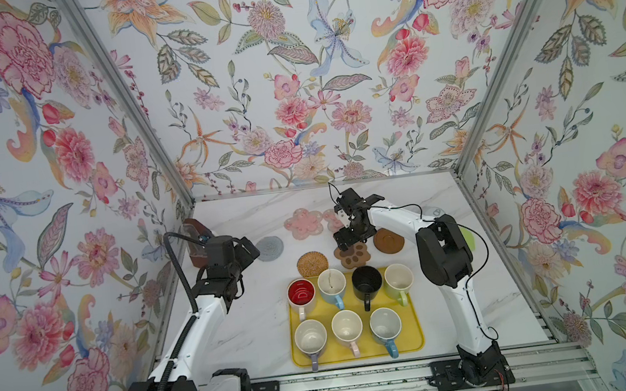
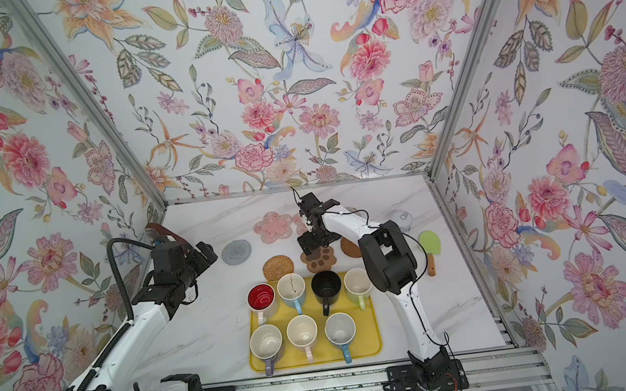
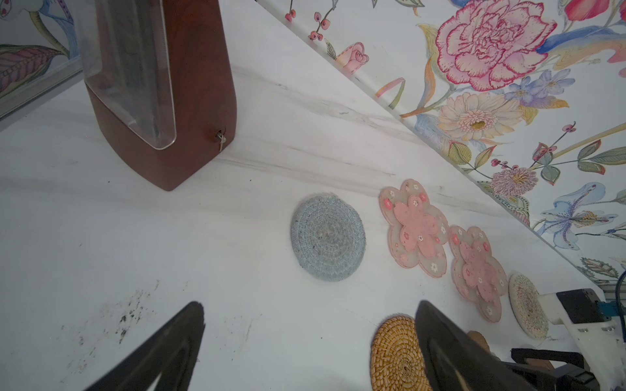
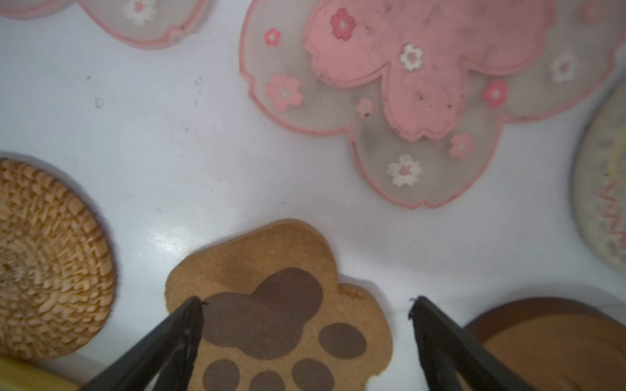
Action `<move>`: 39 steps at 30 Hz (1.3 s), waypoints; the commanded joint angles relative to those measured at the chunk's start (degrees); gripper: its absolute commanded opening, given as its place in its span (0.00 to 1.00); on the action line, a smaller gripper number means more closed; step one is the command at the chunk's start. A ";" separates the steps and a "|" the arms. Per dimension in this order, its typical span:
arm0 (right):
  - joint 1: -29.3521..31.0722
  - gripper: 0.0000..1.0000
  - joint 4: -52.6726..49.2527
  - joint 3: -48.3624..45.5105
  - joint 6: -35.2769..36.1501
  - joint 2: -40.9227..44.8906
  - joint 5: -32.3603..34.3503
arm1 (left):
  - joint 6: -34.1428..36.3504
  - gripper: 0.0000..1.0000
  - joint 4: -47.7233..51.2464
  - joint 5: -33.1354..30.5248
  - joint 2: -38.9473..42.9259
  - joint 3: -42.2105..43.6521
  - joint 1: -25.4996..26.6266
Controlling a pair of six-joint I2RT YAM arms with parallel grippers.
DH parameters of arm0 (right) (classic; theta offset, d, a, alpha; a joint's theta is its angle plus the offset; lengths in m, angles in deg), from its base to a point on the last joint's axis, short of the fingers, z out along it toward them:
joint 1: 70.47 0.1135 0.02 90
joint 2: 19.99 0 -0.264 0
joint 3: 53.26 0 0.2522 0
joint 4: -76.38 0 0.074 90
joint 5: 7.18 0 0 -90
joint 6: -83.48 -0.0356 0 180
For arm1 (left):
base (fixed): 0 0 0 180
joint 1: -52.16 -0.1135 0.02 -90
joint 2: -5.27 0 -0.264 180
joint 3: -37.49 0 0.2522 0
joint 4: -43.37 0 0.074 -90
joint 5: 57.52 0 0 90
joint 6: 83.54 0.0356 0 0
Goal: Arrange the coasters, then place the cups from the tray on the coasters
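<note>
A: How far along is the task?
B: Nearest, all seven cups stand in the yellow tray; none is on a coaster yet.
A: And the coasters?
B: They lie flat behind the tray: rattan coaster, paw coaster, wooden coaster, and farther the grey coaster, pink flower coasters and pale coaster. The right gripper hangs wide apart and empty over the paw coaster. The left gripper, also spread and empty, is near the grey coaster.

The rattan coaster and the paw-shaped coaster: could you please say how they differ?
The rattan coaster is round; the paw-shaped coaster has a lobed outline. The rattan coaster is woven, the paw-shaped coaster smooth with dark pad prints. The open right gripper hangs over the paw-shaped coaster, not the rattan coaster. Both lie flat, cupless, beyond the tray.
</note>
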 commanded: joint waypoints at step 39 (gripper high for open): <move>2.90 0.99 3.49 -7.03 3.31 2.32 -0.18 | -0.09 0.99 1.23 1.85 -0.23 -2.99 -0.76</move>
